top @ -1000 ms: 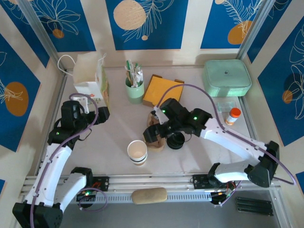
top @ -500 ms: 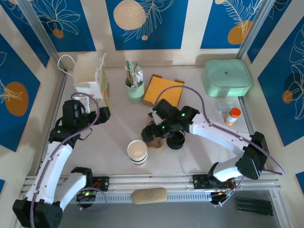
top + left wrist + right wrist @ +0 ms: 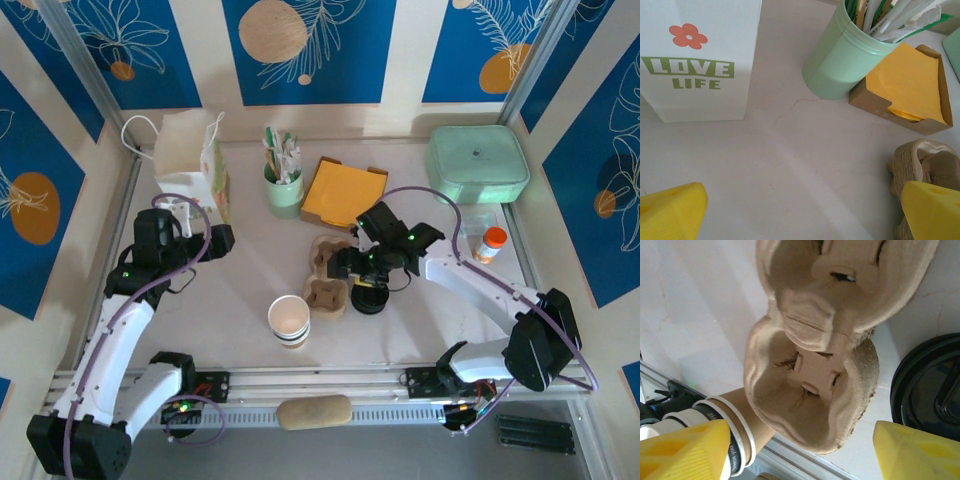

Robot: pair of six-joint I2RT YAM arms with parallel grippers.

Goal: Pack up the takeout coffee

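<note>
Banded kraft cup [image 3: 289, 320] beside rough moulded-pulp carrier [image 3: 815, 390]; bag [image 3: 700, 60] reads "LOVE LIFE"; left gripper [image 3: 800, 212], right gripper [image 3: 800, 450] spread wide, empty.

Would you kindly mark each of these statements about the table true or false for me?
1. The paper cup stands upright with no lid on it. True.
2. The paper cup sits in a well of the cup carrier. False: it stands on the table near the carrier, and both wells are empty.
3. The black lid lies on the table beside the cup carrier. True.
4. The left hand holds the white paper bag. False: the hand is open and empty, and the bag stands apart from it.
5. The mint-green cup is empty. False: it holds wrapped utensils.
</note>
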